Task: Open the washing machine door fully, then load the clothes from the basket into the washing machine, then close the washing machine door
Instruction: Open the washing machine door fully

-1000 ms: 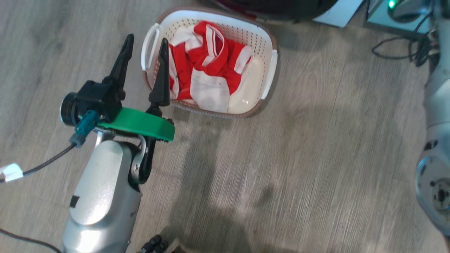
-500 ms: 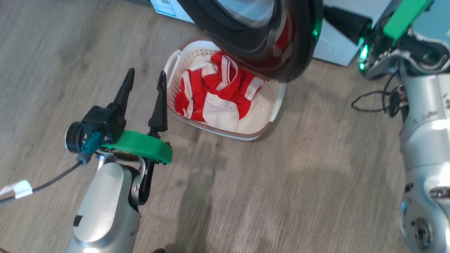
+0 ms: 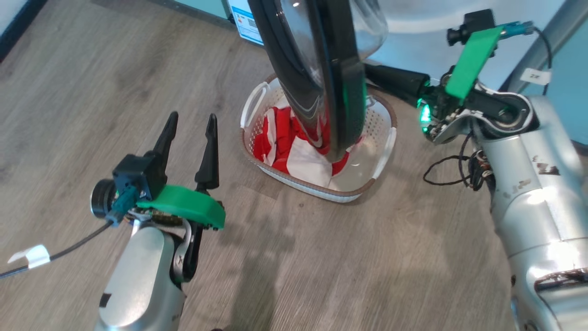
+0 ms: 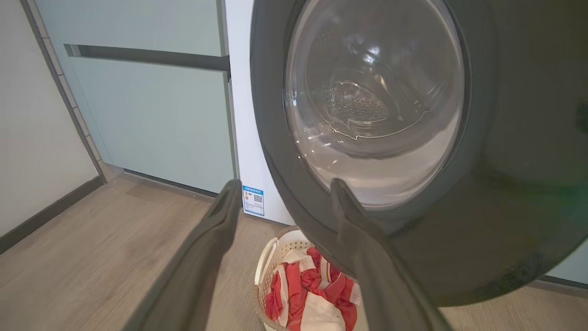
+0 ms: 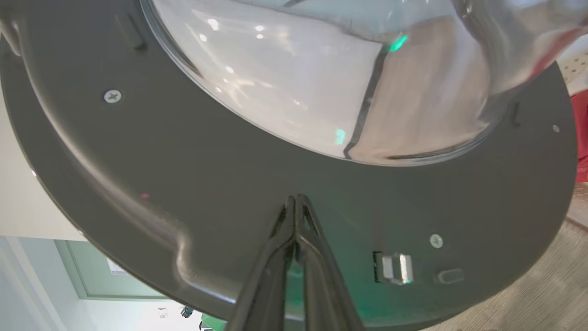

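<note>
Glossy black-rimmed round porthole door (image 3: 342, 92), likely stiff and slick, stands partly open above cream perforated plastic basket (image 3: 321, 193) on floor. Right pincer (image 5: 295, 200) closed, tips at inner rim; push there. Left pincer (image 3: 192, 117) open, empty.

The washing machine door (image 3: 342, 92) has a glossy black rim around clear, shiny glass. The basket (image 3: 317, 191) is perforated plastic, the clothes (image 3: 280, 147) soft cloth, the floor (image 3: 367, 266) matt wood-grain.
</note>
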